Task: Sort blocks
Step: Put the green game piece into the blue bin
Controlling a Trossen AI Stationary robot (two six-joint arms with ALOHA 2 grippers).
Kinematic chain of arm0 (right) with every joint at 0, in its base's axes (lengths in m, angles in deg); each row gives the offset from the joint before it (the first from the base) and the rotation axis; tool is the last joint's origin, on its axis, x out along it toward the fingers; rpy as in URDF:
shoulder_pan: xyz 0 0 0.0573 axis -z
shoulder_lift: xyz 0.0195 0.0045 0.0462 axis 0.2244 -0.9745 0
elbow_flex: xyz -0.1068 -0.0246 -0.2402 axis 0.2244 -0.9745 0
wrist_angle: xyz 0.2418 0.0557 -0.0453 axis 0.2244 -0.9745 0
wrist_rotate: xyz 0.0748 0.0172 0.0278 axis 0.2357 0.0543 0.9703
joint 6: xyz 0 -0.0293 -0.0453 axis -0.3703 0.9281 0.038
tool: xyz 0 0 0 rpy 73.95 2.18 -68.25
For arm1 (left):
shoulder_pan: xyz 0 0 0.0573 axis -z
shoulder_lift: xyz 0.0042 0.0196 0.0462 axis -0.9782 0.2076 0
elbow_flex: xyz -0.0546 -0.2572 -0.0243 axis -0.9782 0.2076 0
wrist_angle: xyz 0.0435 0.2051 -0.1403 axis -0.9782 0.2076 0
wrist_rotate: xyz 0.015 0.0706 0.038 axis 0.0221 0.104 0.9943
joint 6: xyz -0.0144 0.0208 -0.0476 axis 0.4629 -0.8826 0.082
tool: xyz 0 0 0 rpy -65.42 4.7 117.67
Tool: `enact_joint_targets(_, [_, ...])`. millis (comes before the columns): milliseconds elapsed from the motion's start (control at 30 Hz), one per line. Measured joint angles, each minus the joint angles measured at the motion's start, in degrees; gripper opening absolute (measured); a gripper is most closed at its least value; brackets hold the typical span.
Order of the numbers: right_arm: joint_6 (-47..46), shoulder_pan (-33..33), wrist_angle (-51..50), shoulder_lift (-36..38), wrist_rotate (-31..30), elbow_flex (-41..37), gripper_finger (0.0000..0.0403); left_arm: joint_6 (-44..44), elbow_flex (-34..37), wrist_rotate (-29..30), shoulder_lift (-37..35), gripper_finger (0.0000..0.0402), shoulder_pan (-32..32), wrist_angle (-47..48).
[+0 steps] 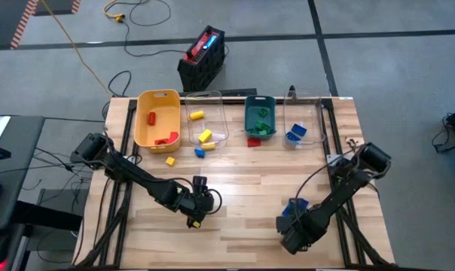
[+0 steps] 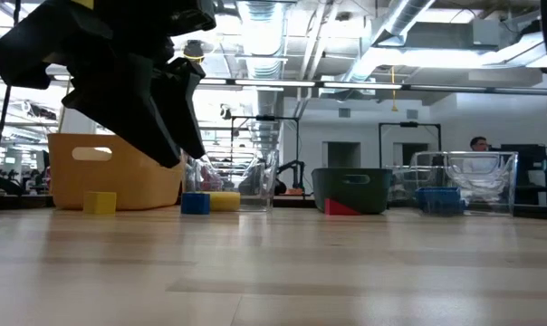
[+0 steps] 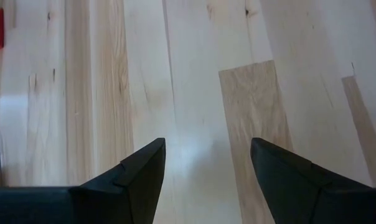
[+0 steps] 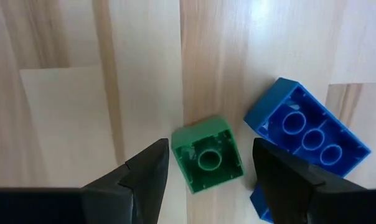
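Between right fingers [image 4: 210, 171]: one green block [image 4: 208, 163].

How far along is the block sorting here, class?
Mostly done: the yellow bin, two clear bins and the teal bin already hold blocks. In hand: the open right gripper hovers over a green block beside a blue block. Left: strays before the bins; the left gripper is open.

Four bins [image 1: 158, 98] line the table's [image 1: 242, 218] far edge, loose blocks [image 1: 200, 152] before them.
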Motion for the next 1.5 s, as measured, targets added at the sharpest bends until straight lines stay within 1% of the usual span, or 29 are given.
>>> enact_joint_targets(333, [3.1,0.9,-0.9,0.0,-0.2,-0.2,0.0245,0.3,0.0,0.0,0.0,0.023,0.0,0.5])
enact_joint_targets(500, [2.9,0.6,2.1,0.0,-0.1,-3.3,0.0243,0.4,0.0,0.0,0.0,0.023,0.3,0.7])
enact_joint_targets(600, [2.8,0.7,2.1,0.0,0.0,-4.1,0.0234,0.4,0.0,0.0,0.0,0.023,0.6,0.7])
enact_joint_targets(667, [3.3,0.8,2.0,0.0,0.0,-4.1,0.022,0.4,0.0,0.0,0.0,0.023,0.6,0.7])
enact_joint_targets(733, [4.0,1.0,1.7,0.0,0.0,-4.1,0.0197,0.4,0.0,-0.1,0.0,0.023,0.6,0.7])
enact_joint_targets(900, [5.9,2.8,2.3,0.1,0.2,-4.0,0.0108,0.4,0.0,0.0,0.0,0.023,0.6,0.7])
enact_joint_targets(967, [7.3,4.3,3.7,0.1,0.2,-3.7,0.0103,0.9,0.0,-0.1,0.0,0.023,0.7,0.7])
enact_joint_targets(1067, [12.6,7.1,6.6,0.7,-0.7,-1.6,0.0103,1.7,0.0,-0.1,0.0,0.023,1.2,2.3])
enact_joint_targets(1133, [15.7,9.4,6.4,2.2,-4.7,-0.8,0.0103,1.6,0.0,0.8,0.0,0.023,1.8,2.7])
enact_joint_targets(1233, [19.4,14.9,4.5,3.8,-10.5,-0.8,0.0103,1.0,0.0,4.8,0.0,0.023,2.8,3.1])
enact_joint_targets(1300, [23.1,19.5,4.2,4.7,-13.6,-0.8,0.0103,0.8,0.0,6.5,0.0,0.023,3.4,3.2])
enact_joint_targets(1367, [27.8,24.8,4.7,6.1,-15.2,-0.8,0.0103,0.8,0.0,7.0,0.0,0.023,3.8,3.2])
enact_joint_targets(1500, [36.9,38.0,9.4,8.3,-15.0,-0.8,0.0106,0.7,0.9,8.1,0.0,0.023,4.4,1.8])
